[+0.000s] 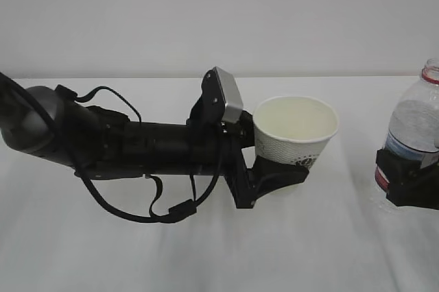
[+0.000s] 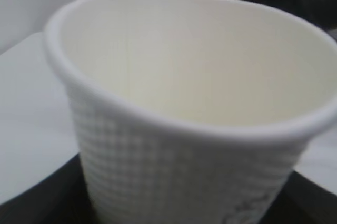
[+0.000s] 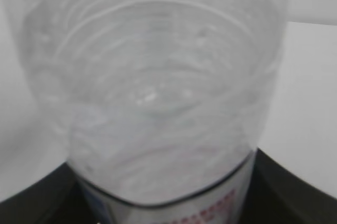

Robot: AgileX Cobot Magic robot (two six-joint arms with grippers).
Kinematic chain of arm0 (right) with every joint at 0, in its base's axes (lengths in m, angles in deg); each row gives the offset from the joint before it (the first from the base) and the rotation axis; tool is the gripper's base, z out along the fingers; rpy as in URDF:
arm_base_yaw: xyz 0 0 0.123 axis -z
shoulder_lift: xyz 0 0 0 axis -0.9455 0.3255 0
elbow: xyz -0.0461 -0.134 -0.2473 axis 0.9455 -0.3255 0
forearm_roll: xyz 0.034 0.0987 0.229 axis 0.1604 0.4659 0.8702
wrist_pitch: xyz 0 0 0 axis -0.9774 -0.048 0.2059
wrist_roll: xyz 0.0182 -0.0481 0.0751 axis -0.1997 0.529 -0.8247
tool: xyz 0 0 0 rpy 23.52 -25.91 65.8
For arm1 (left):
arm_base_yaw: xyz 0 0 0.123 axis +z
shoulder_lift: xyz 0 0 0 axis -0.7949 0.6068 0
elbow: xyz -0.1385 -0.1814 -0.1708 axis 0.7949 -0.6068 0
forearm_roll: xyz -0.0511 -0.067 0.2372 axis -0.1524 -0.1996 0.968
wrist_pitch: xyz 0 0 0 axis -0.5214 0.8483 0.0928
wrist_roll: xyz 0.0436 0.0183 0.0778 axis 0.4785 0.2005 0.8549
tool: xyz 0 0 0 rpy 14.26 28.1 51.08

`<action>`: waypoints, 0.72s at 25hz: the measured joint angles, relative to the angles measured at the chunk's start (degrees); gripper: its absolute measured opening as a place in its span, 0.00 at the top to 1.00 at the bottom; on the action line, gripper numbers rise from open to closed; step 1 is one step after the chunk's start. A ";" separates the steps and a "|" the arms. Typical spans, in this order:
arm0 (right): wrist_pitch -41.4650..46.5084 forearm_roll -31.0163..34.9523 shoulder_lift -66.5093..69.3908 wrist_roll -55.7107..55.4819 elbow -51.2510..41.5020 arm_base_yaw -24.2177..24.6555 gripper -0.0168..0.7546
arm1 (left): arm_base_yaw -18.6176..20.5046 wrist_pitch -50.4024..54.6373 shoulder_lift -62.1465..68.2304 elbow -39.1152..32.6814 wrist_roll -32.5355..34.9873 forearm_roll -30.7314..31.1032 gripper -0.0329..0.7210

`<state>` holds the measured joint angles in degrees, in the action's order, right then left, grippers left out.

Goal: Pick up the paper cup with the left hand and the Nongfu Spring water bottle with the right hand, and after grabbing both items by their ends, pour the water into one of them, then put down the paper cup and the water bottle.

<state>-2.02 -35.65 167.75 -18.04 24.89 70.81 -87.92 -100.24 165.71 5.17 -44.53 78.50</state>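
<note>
Left gripper [image 1: 278, 172]: black, at the end of a long black arm [image 1: 137, 144] lying roughly level across the white counter [image 1: 219, 251]; clamped around the lower wall of the paper cup, jaws either side of its base. Grey camera block [image 1: 228, 94] above the wrist; loose black cables [image 1: 154, 210] hang under the arm.

Right gripper [image 1: 408, 179]: black, entering at the right edge; closed around the lower body of the water bottle, at its label band.

Water bottle [image 1: 415, 127]: clear ribbed plastic, red neck ring, long axis near vertical, mouth up, partly cut off by the frame edge. The right wrist view shows clear water [image 3: 152, 103] inside and red label print at the bottom.

Paper cup [image 1: 295, 131]: white, textured wall, rolled rim, cream interior. Held above the counter, axis tilted slightly, mouth pointing up. Interior looks dry in the left wrist view. Well apart from the bottle, to its left.
</note>
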 joint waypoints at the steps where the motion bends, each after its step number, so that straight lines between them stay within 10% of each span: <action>1: 0.00 0.00 0.00 0.00 -0.10 0.00 0.33 | -0.57 0.00 0.00 0.00 0.00 -0.48 0.24; 18: 0.09 0.51 0.00 0.66 -1.19 0.00 0.33 | -1.63 -4.74 3.93 0.00 -0.10 -4.26 0.24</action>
<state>-1.93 -35.14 167.75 -17.38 23.69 70.81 -89.55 -104.98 169.64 5.17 -44.63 74.25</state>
